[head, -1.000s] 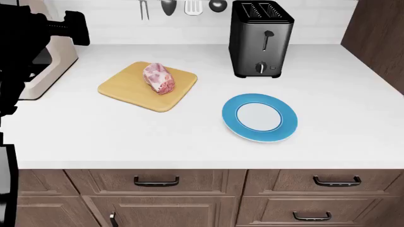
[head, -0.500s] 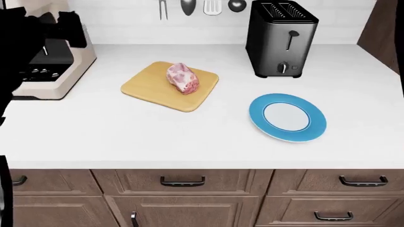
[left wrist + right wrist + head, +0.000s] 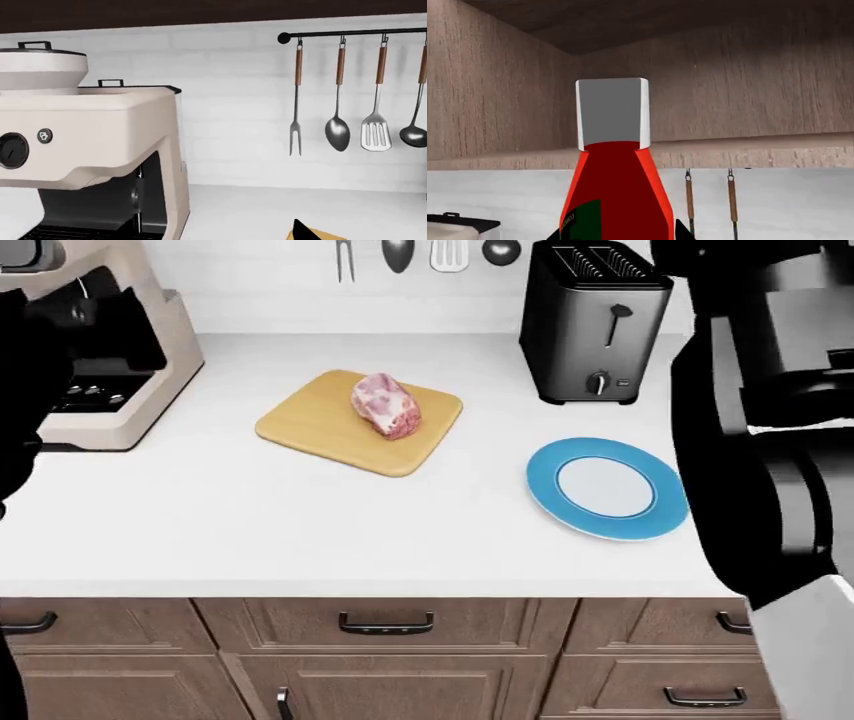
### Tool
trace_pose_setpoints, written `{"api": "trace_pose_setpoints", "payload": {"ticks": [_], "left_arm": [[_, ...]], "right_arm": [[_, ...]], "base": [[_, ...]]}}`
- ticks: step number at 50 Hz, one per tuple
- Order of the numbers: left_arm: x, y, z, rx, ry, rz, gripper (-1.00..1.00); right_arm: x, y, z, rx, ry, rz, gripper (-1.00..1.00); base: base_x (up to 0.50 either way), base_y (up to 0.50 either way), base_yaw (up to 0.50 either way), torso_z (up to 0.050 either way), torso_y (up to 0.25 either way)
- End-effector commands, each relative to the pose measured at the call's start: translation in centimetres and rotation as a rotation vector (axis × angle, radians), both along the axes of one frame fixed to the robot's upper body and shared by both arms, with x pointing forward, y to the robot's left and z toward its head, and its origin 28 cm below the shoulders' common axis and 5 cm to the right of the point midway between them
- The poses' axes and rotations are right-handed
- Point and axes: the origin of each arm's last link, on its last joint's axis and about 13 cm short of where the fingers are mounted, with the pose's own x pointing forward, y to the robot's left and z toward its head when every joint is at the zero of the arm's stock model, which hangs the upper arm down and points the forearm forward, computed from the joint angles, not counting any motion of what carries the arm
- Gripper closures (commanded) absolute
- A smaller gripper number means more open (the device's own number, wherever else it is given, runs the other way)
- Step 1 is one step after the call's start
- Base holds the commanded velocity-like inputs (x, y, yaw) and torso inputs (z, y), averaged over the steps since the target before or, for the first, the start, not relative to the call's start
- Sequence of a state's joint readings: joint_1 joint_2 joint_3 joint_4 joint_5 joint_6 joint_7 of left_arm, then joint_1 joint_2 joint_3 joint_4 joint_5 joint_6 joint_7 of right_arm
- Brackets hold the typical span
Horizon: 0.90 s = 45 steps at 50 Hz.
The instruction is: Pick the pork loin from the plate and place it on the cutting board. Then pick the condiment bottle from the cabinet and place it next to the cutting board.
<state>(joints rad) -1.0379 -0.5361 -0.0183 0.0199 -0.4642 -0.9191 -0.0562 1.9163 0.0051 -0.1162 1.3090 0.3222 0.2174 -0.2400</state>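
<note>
White countertop (image 3: 334,530) spans the kitchen below both arms. Whether either gripper is spread or pinching cannot be told. Right wrist view shows the condiment bottle (image 3: 615,175) upright, close before that camera, in front of the cabinet (image 3: 747,90). Well below, the pork loin (image 3: 386,405) lies on the cutting board (image 3: 320,425), the plate (image 3: 607,488) beside it.

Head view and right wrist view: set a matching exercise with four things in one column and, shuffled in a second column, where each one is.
Things:
1. pork loin
2. plate
3. toaster
4. bottle

Places:
A. against the back wall, behind the plate
B. close in front of the right wrist camera, before the open cabinet
C. on the cutting board
D. bare on the counter, on the right of the board

Pairs: 1-C, 2-D, 3-A, 4-B
</note>
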Motion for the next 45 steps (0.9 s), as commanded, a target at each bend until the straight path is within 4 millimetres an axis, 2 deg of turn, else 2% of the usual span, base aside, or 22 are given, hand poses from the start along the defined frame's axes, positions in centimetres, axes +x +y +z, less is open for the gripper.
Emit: {"api": "trace_pose_setpoints", "payload": {"ticks": [1,8,29,30,31,33,39,45], "left_arm": [[-2.5,-0.1,-1.3,-0.019,-0.026,0.035,-1.0],[-4.0,-0.2,-3.3,-0.001,-0.029,0.063,-1.0],[-5.3,0.0,-4.8,-0.048,0.002,0.084,-1.0],[-5.3,0.0,-4.8,-0.051,0.003,0.083,-1.0],[-5.4,0.0,-4.9,-0.052,0.005,0.082,-1.0],[-5.4,0.1,-4.9,-0.054,0.008,0.08,-1.0],[-5.5,0.1,-5.0,-0.057,0.012,0.082,-1.0],[-5.5,0.1,-5.2,-0.059,0.016,0.085,-1.0]], "right_arm": [[1.3,1.0,-3.9,0.004,0.031,0.042,1.0],[1.6,1.0,-5.0,-0.008,0.055,0.035,1.0],[1.4,1.4,-5.4,-0.017,0.155,0.076,1.0],[2.3,1.7,-8.8,-0.021,0.139,0.089,1.0],[2.6,2.0,-11.3,-0.024,0.131,0.096,1.0],[2.8,2.4,-13.9,-0.029,0.127,0.101,1.0],[2.8,2.9,-17.0,-0.033,0.167,0.091,1.0],[2.7,3.1,-18.6,-0.033,0.191,0.09,1.0]], "base": [[0.0,0.0,0.0,0.0,0.0],[0.0,0.0,0.0,0.0,0.001],[0.0,0.0,0.0,0.0,0.001],[0.0,0.0,0.0,0.0,0.0],[0.0,0.0,0.0,0.0,0.0],[0.0,0.0,0.0,0.0,0.0],[0.0,0.0,0.0,0.0,0.0],[0.0,0.0,0.0,0.0,0.0]]}}
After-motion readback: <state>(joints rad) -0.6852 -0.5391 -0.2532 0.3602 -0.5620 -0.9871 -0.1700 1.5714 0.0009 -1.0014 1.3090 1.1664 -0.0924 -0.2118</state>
